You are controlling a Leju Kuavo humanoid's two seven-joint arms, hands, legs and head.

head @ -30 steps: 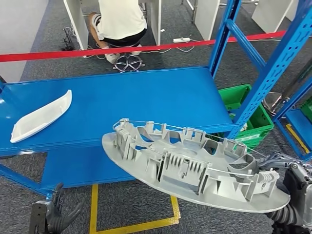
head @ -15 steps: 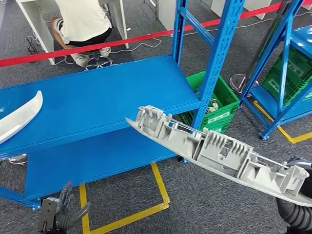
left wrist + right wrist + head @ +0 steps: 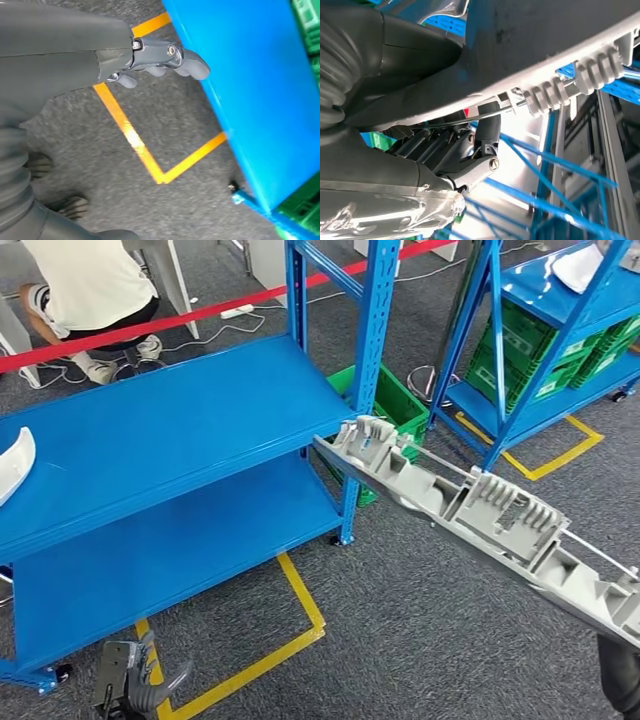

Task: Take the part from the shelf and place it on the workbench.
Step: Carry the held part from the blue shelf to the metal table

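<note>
A: Item one, the part. Where is it sitting?

B: It is hanging in the air at about three to four o'clock of the head view, a long grey ribbed moulding slanting from the blue upright down towards the lower right corner. It is touching neither the shelf nor the floor.

A: Item two, the right robot hand?

B: It is gripping the part at its near end; in the right wrist view the fingers are curling up against the part's rim, with the thumb side above.

A: Item three, the left robot hand?

B: It is hanging at seven o'clock, fingers loosely apart, carrying nothing.

A: Step in hand?

B: Judging by the pose, the robot is carrying the part away from the shelf; no counter is showing. The far tip is passing close by the upright and the green crate, so it should be swinging wide and keeping the long part level, since a one-ended hold is inviting sag.
</note>
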